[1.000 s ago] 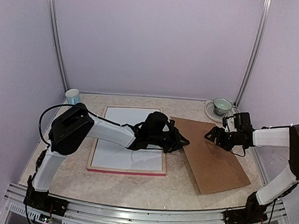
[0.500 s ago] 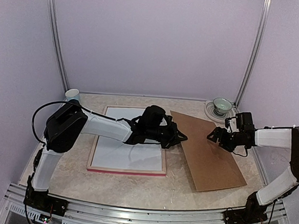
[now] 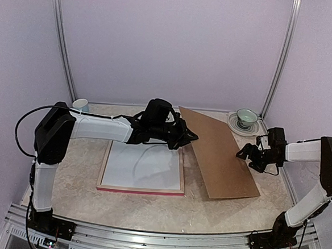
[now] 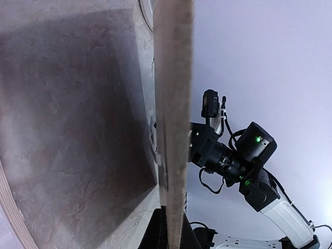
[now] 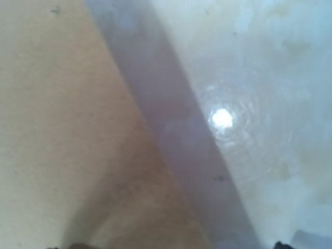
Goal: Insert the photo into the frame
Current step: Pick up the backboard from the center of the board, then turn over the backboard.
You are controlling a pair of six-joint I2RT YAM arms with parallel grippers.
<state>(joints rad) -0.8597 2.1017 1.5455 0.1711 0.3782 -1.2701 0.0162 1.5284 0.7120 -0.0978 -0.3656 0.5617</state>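
Brown backing board [image 3: 220, 157] tilted off the surface [image 3: 148, 209], its edge pinched by the left end effector [image 3: 190, 139]. The right end effector [image 3: 243, 154] is spread just beside it. Thin grip, so it could slip and slap the frame [image 3: 141, 189], which lies flat around a white sheet [image 3: 143, 165]. Photo's print unseen. One board, one frame, one cup [image 3: 80, 105], one bowl [image 3: 246, 115].

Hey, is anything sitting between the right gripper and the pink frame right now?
Yes. The brown backing board sits between the right gripper and the frame. The left gripper pinches its left edge, so it leans tilted beside the frame's right rail.
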